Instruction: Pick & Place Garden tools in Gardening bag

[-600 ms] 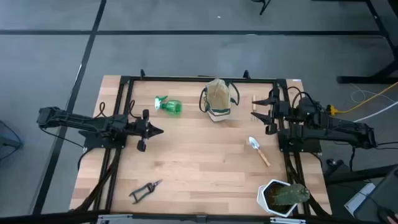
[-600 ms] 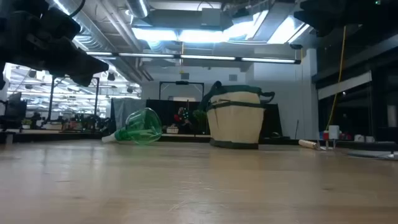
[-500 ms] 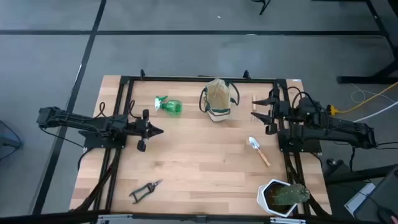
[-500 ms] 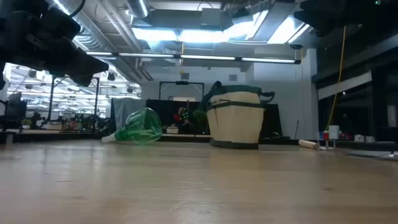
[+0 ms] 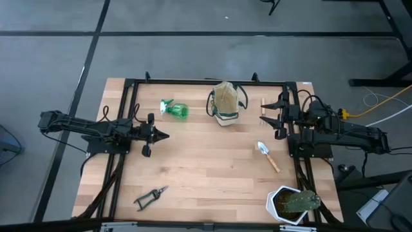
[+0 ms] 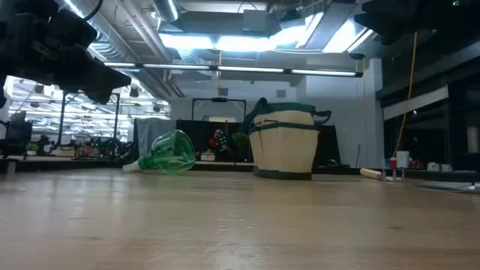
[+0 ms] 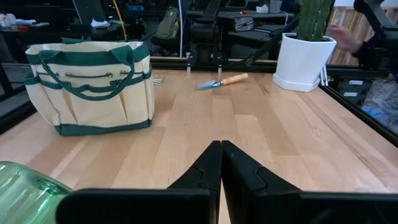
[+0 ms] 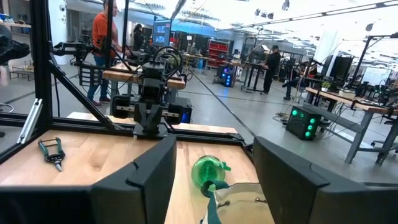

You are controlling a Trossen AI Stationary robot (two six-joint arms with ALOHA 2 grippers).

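1. Two dark arms sit at opposite sides of the wooden tabletop (image 5: 206, 167), and neither holds anything.
2. The left claw (image 5: 164, 136) hovers over the boards with its fingers (image 7: 211, 165) pressed together; it is on the bag's left, toward the tabletop's near edge.
3. The right claw (image 5: 264, 116) hangs to the right of the bag with its fingers (image 8: 146, 177) spread apart around nothing.
4. The cream bag (image 5: 225, 103) with green trim stands upright at the far edge of the tabletop, its dark loop handles flopped out at its sides.
5. The green spray bottle (image 5: 175, 109) lies on its side just to the left of the bag, not touching it.
6. The trowel (image 5: 268, 156), silver blade and wooden handle, lies flat to the right of the bag and nearer the front edge.
7. The black-handled shears (image 5: 150, 196) lie well apart from the bag, at the front left of the tabletop.
8. A white pot (image 5: 283, 205) with a green plant stands at the front right corner, well away from the bag.
9. People stand in the room beyond, seen from the right wrist.
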